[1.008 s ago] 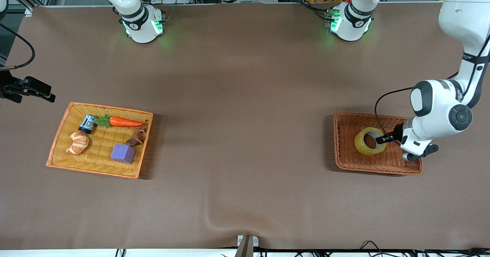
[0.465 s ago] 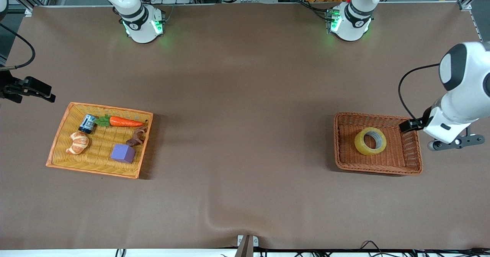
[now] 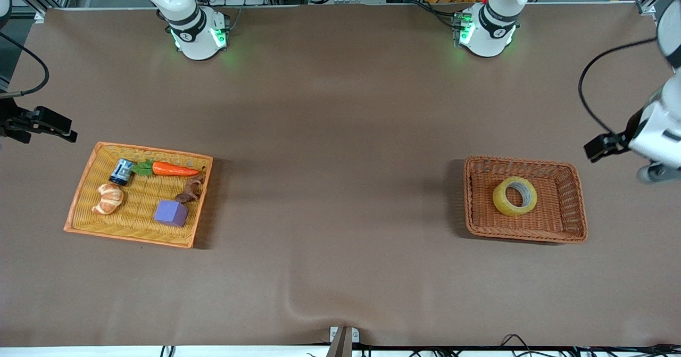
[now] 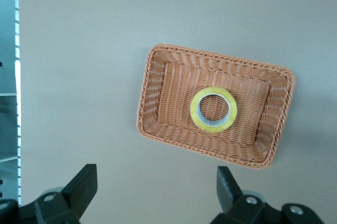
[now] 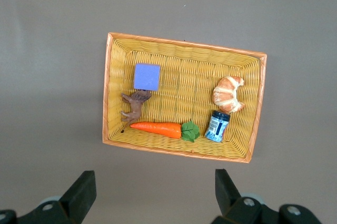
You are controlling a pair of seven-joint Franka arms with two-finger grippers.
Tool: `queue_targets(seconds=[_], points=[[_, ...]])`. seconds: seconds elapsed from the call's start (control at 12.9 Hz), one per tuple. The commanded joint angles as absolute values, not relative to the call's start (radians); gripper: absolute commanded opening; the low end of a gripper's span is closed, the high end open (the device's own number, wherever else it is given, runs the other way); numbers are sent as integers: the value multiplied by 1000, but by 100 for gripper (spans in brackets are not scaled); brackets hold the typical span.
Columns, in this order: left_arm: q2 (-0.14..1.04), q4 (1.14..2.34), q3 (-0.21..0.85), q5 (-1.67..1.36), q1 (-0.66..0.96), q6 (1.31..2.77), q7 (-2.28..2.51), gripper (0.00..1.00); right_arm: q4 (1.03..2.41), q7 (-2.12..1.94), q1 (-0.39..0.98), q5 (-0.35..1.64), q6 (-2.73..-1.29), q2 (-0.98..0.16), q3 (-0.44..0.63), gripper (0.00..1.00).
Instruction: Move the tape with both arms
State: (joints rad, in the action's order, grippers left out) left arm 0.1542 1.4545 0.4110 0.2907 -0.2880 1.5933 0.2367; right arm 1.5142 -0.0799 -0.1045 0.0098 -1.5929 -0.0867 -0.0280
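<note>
One second ago the left gripper (image 3: 598, 149) was down in the brown basket (image 3: 572, 208), with its fingers at the tape (image 3: 514, 196). Now it has let go and gone up and away. It hangs over the bare table near the left arm's end, at about 2 o'clock from the basket. Its fingers (image 4: 84, 184) are spread wide and hold nothing. The tape has not moved: it lies flat in the middle of the brown basket.

The right gripper (image 3: 53, 125) waits over the table, at about 10 o'clock from the yellow basket (image 3: 85, 173). Its fingers (image 5: 84, 190) are also spread wide and empty.

By count: one tape, two baskets. The yellow basket holds five things: one carrot (image 3: 173, 169), one small blue can (image 3: 122, 171), one croissant (image 3: 109, 198), one purple cube (image 3: 171, 212) and one brown figure (image 3: 191, 190).
</note>
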Motion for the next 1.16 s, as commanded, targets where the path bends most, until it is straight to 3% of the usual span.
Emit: queue_targets(seconds=[0.0, 0.7, 0.78, 0.93, 1.09], points=[[130, 1460, 416, 243, -298, 1578, 215, 100, 1496, -84, -106, 18, -1585, -94, -32, 100], [84, 1463, 393, 86, -312, 1586, 213, 100, 1465, -84, -100, 28, -1572, -89, -34, 100], [77, 1465, 347, 86, -270, 1586, 213, 100, 1463, -84, -100, 29, -1572, -86, -34, 100], [55, 1471, 87, 86, -18, 1580, 189, 100, 1442, -84, -100, 29, -1566, -81, -35, 100], [45, 1491, 45, 72, 9, 1583, 132, 100, 1411, -84, -100, 29, -1531, -81, -35, 100]])
